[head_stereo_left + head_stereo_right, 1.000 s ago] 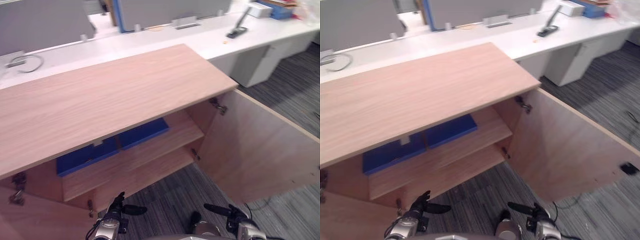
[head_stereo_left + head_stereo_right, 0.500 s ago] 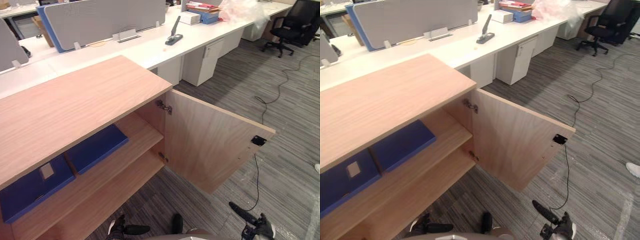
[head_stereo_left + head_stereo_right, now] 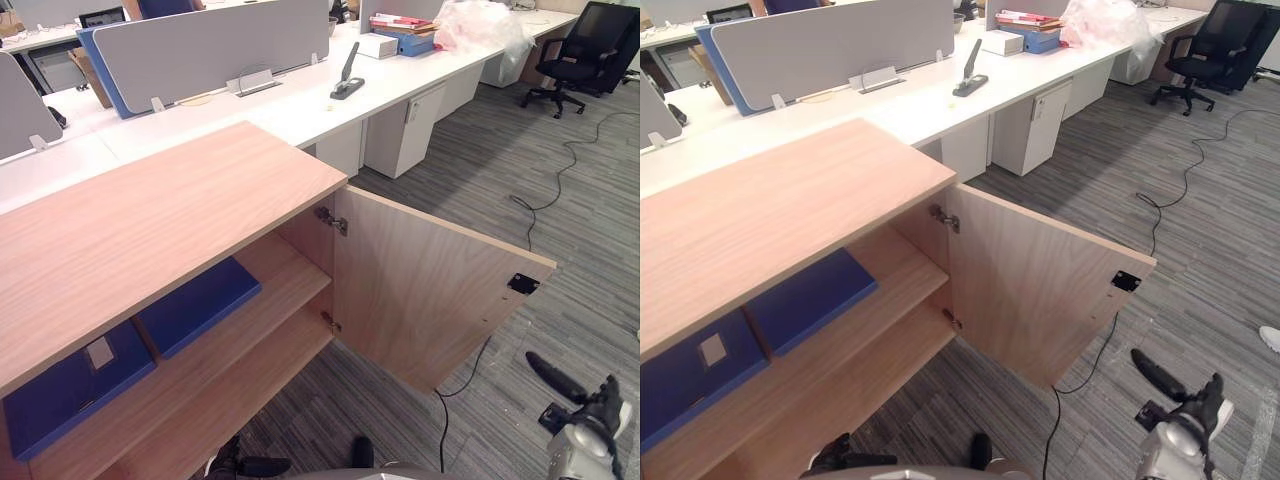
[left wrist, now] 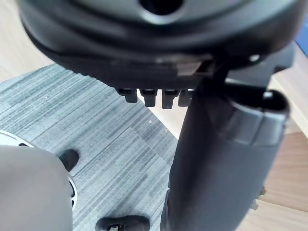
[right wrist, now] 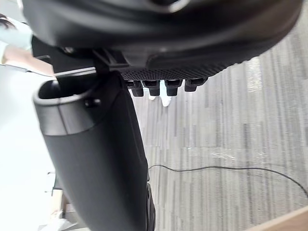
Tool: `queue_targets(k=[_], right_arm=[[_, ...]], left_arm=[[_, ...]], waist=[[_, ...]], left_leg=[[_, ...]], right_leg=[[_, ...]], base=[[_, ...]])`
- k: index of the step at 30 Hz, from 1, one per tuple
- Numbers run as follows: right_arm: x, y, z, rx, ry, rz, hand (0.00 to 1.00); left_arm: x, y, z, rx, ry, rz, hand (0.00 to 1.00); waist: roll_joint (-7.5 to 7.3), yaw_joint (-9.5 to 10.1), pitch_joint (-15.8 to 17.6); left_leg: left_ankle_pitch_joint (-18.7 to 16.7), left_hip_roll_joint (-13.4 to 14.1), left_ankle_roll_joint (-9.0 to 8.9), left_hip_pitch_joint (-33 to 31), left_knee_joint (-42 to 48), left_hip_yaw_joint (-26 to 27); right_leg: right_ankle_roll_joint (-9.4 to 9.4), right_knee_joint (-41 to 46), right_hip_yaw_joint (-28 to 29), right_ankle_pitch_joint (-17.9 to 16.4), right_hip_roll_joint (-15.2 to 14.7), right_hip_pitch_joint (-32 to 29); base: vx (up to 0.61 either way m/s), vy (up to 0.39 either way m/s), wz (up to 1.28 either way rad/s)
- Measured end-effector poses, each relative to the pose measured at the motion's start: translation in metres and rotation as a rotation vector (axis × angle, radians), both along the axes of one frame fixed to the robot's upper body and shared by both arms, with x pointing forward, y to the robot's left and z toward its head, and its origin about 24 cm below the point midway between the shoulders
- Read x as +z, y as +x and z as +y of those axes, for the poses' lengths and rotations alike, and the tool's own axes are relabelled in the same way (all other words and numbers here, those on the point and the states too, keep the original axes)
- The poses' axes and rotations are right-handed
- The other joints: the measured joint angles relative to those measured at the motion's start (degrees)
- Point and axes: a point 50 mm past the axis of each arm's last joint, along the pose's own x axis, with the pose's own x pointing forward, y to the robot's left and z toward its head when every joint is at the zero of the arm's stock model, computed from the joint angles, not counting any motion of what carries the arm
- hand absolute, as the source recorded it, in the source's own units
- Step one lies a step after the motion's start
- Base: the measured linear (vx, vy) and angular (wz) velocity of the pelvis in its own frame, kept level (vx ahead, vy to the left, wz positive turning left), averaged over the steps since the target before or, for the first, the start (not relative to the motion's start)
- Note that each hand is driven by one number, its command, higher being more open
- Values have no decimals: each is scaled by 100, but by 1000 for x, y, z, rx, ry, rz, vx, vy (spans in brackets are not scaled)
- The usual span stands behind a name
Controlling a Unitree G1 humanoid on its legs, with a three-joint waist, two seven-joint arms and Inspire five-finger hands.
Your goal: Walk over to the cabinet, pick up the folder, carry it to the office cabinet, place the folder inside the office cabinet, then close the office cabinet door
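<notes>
Two blue folders lie flat on the upper shelf of the wooden cabinet (image 3: 150, 220), one (image 3: 198, 305) near the middle and one (image 3: 75, 385) further left. The cabinet's right door (image 3: 430, 300) stands wide open, swung out over the carpet. My left hand (image 3: 245, 466) hangs low in front of the lower shelf, open and empty, its thumb (image 4: 226, 159) sticking out. My right hand (image 3: 590, 410) is out to the right of the door's free edge, over the carpet; it is open and holds nothing, with its thumb (image 5: 96, 159) extended.
A long white desk (image 3: 300, 105) with grey partitions runs behind the cabinet, with a black stapler (image 3: 347, 78) on it. A white drawer unit (image 3: 400, 130) stands under it. A black office chair (image 3: 590, 40) is at the far right. A person's shoe (image 3: 1270, 338) shows at the right edge.
The camera has swung to the right, bringing more of the carpet into view. My right hand has risen and moved out to the right. The folders stay on the shelf.
</notes>
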Motion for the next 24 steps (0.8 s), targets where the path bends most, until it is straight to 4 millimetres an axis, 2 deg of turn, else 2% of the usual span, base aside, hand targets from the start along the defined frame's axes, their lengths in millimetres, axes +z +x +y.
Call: queue_targets(k=[1, 5, 12, 16, 24], right_arm=[[9, 8, -6, 14, -30, -22, 100], [26, 32, -8, 119, -80, -53, 100], [42, 78, 11, 358, -120, -73, 100], [49, 96, 10, 431, -126, -55, 100], [59, 115, 10, 559, -125, -33, 100]], left_arm=[[0, 0, 0, -1, -1, 1, 100], [0, 1, 0, -3, -3, -2, 100], [0, 1, -2, -17, -7, 1, 100], [0, 1, -2, -23, -13, 1, 100], [-1, -1, -1, -11, -23, 8, 100]], waist=[[14, 0, 48], [54, -2, 146], [110, 15, 180], [116, 36, 178], [138, 29, 192]], left_leg=[[-2, -20, 4, 0, -3, -57], [-1, -49, 7, -32, 2, -188], [12, -60, 28, -123, 22, -347], [15, -69, 33, -177, 22, -382], [19, -71, 43, -191, 15, -518]], right_leg=[[6, -1, -32, 4, -31, 0], [19, -2, -103, 14, -82, -8], [22, -3, -201, 17, -126, -40], [25, -3, -228, 19, -144, -73], [31, -4, -239, 24, -138, -88]], base=[[-15, 5, 12], [-19, -9, 12], [-6, -18, 7], [-3, -8, 4], [0, 0, 0]])
